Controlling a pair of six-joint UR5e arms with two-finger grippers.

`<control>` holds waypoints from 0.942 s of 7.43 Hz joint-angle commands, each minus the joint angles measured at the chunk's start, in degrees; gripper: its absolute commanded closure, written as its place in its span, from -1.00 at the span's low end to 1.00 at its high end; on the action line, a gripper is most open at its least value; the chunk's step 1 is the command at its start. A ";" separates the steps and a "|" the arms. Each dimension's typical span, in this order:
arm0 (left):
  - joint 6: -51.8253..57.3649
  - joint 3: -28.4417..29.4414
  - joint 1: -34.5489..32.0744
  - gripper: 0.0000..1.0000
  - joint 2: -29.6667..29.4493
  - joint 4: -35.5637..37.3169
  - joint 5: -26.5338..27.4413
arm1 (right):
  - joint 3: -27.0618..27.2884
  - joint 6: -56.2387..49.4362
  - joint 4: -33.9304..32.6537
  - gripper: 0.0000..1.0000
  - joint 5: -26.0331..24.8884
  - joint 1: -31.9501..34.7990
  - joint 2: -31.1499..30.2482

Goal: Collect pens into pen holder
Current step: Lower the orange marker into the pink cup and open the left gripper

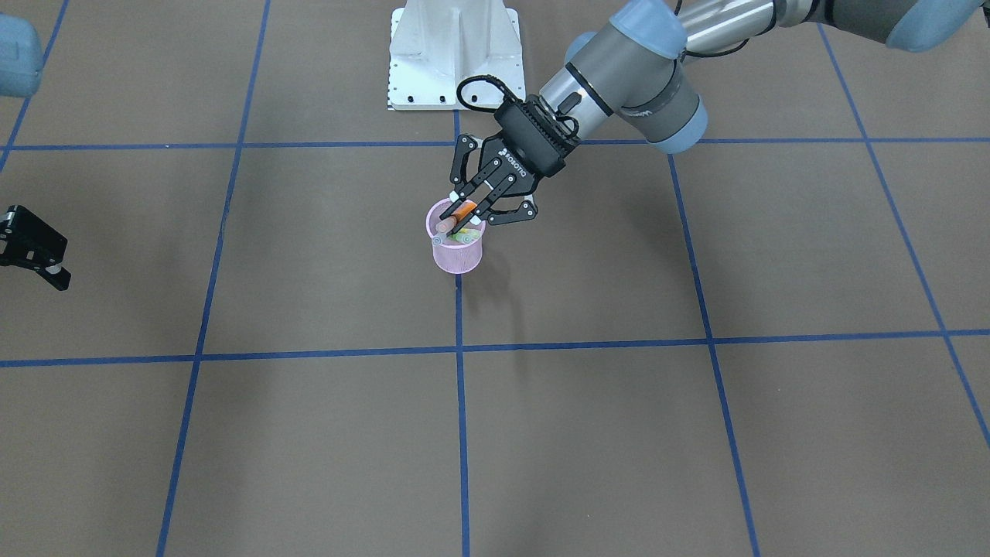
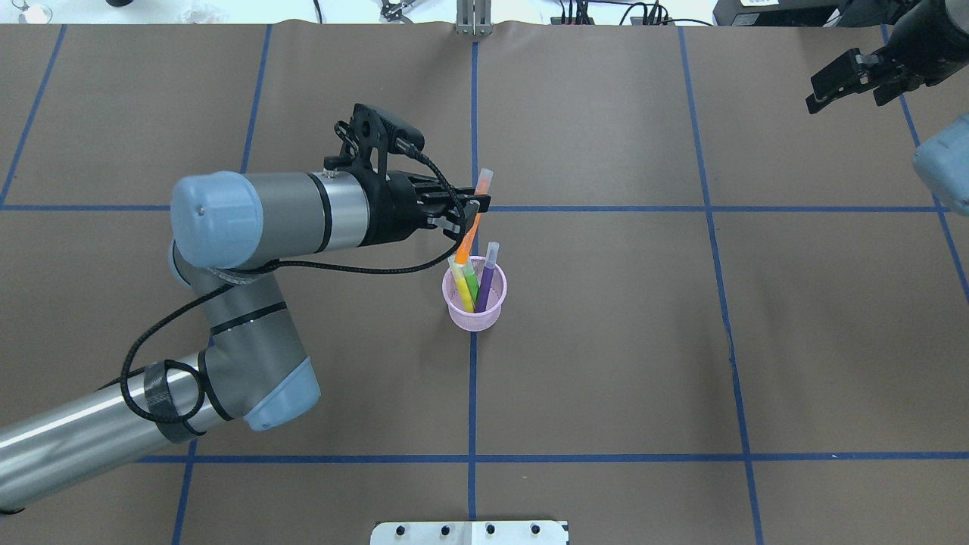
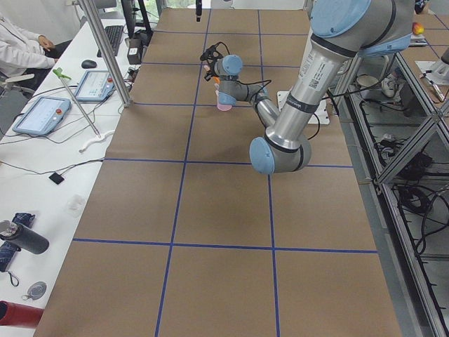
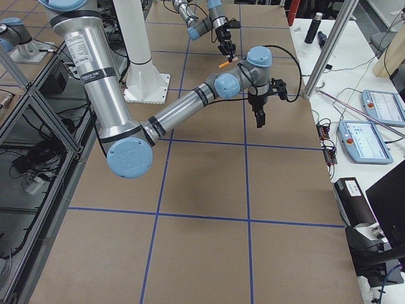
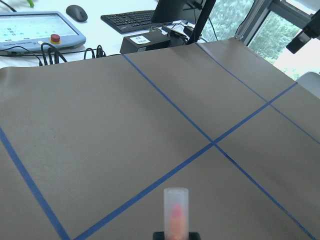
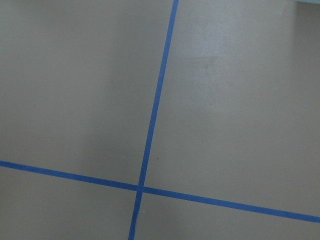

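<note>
- Found left hand (image 2: 473,213) clamped on the orange pen (image 2: 465,244) at mid-barrel. Pen tilted, pale cap uppermost, lower end at the mouth of the pen holder (image 2: 473,322). Could not confirm whether that end is past the rim.
- Located pen holder upright near the middle of the table (image 2: 681,341), on a blue tape line.
- Noted purple pen (image 2: 486,284), green pen (image 2: 472,286) and yellow pen (image 2: 460,286) standing inside, leaning on the rim.
- Saw no loose pen on the table in any view.
- Judged the pens light, stiff and smooth-skinned. Round plastic barrels, so likely to swivel or slide between flat fingers.
- Recommend taking hold across the barrel near its middle, clear of the translucent cap, which may pull off.
- Judged the holder very light: pink wire mesh, see-through wall, solid rim, tapered to a narrower base. Liable to tip or skid if nudged by pen tip or fingers.
- Noted table cover as matte brown paper with a blue tape grid.
- Saw right hand (image 2: 821,91) wide open. Parked at the table's far right, well apart from the holder, with nothing seen in it.
</note>
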 commanded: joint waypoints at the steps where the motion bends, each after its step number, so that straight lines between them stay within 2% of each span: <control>1: 0.16 3.53 2.81 1.00 0.20 -6.23 4.46 | -0.07 -0.39 0.00 -1.00 0.00 0.30 -0.15; 2: 0.07 3.54 2.98 1.00 0.64 -6.24 4.47 | -0.07 -0.39 0.00 -1.00 0.00 0.30 -0.07; 3: 0.07 3.45 2.98 0.77 0.64 -6.24 4.47 | 0.01 -0.39 0.00 -1.00 0.00 0.30 -0.07; 4: -0.02 3.54 2.98 -0.35 0.64 -6.15 4.38 | -0.07 -0.39 0.00 -1.00 0.00 0.30 -0.07; 5: -0.80 3.45 3.33 -0.99 0.47 -6.06 4.47 | -0.07 -0.39 0.00 -1.00 0.00 0.30 -0.07; 7: -5.80 3.36 3.51 -1.00 0.73 -6.15 4.47 | -0.07 -0.39 0.00 -1.00 0.08 0.47 -0.15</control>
